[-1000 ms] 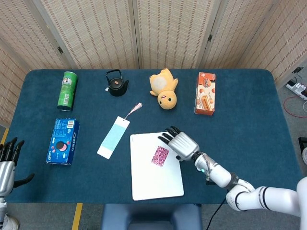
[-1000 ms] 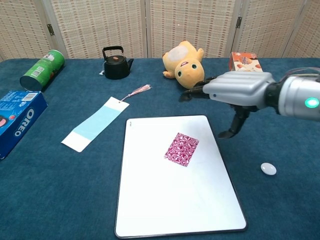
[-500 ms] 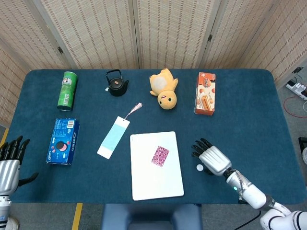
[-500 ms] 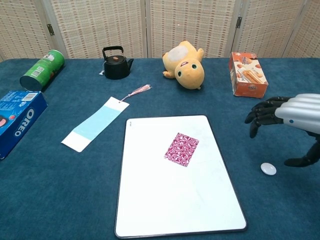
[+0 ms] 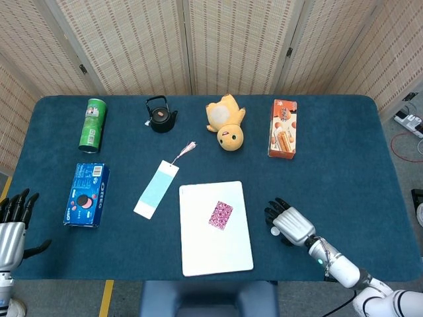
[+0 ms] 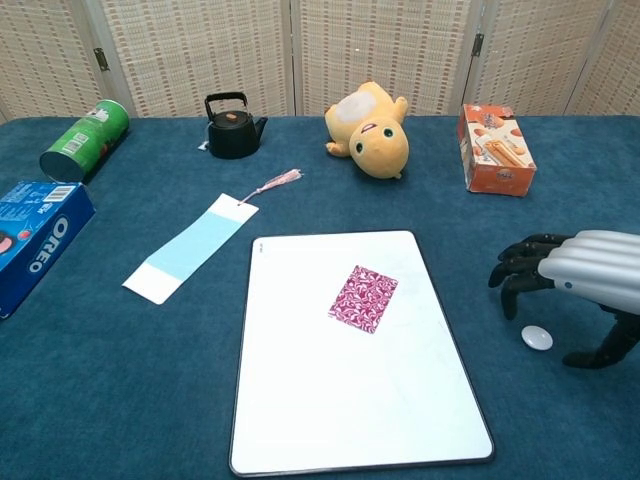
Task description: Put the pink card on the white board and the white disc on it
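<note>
Just to the right of the flat white rectangular board (image 6: 350, 400), on the dark blue cloth-covered table (image 6: 120, 390), lies the small white round disc (image 6: 537, 338), and the robot's right hand (image 6: 580, 280) is down at table height, a little behind it. In the chest view the dark fingertips (image 6: 512, 272) curl downward on the board side of the disc while the thumb reaches down on the far side, so the disc sits in the gap between them, apart from both; nothing is held, and the fingers are spread and loosely bent, not clenched. The head view agrees: the disc (image 5: 274, 231) shows as a pale spot just at the edge of the hand (image 5: 291, 226), between it and the board (image 5: 198, 257). The pink patterned card (image 6: 363, 298) already rests flat on the board, in its upper middle part, tilted slightly, so the first half of the task looks done. What remains, as I judge it, is to close the fingers and thumb on the disc, then carry it leftward to the card. The left hand (image 5: 14, 221) waits at the table's far left edge, fingers apart and holding nothing, well away from the disc, so the right hand is plainly the nearer one. Being round, the disc has no long axis to align with; its thinness may make the pinch slippery.
</note>
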`<state>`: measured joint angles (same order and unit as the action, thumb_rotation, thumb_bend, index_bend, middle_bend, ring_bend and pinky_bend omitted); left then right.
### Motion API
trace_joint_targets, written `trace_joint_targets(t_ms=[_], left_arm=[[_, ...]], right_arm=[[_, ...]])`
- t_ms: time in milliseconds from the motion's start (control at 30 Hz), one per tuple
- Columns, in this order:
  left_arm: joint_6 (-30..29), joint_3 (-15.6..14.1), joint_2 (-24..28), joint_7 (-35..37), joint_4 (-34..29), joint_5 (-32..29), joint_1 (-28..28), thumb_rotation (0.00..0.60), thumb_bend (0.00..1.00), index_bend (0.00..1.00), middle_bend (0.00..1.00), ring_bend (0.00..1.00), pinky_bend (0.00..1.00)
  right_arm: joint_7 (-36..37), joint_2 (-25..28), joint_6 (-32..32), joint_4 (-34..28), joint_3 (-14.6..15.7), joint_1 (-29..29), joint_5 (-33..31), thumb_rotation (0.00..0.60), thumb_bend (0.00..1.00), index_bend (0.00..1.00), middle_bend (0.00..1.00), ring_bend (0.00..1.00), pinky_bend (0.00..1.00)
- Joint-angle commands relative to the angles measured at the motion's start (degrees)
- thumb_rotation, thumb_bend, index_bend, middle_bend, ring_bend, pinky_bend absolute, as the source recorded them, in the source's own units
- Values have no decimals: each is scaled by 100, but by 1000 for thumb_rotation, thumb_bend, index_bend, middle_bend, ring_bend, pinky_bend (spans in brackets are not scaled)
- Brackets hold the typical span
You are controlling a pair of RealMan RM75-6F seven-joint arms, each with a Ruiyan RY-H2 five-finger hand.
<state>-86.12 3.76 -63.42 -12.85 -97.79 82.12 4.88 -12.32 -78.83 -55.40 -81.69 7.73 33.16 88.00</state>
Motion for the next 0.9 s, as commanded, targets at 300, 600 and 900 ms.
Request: trace_joint_targets(t_ms=[300, 600, 900], left_arm=[[10, -12, -24, 37, 59, -11, -11, 600, 134, 0, 0, 43, 0], [36, -12, -26, 45, 76, -38, -10, 600, 135, 0, 0, 43, 0], [45, -12, -27, 56, 92, -50, -11, 600, 134, 0, 0, 42, 0]], right_arm=[[-32, -79, 159, 102, -100, -4, -41, 600, 252, 409, 222, 91, 63], [-69, -58, 258, 66, -173, 9, -77, 600, 266, 418, 230, 91, 62], [-165, -21, 364, -26, -239, 33, -145, 600, 321, 434, 236, 91, 63]])
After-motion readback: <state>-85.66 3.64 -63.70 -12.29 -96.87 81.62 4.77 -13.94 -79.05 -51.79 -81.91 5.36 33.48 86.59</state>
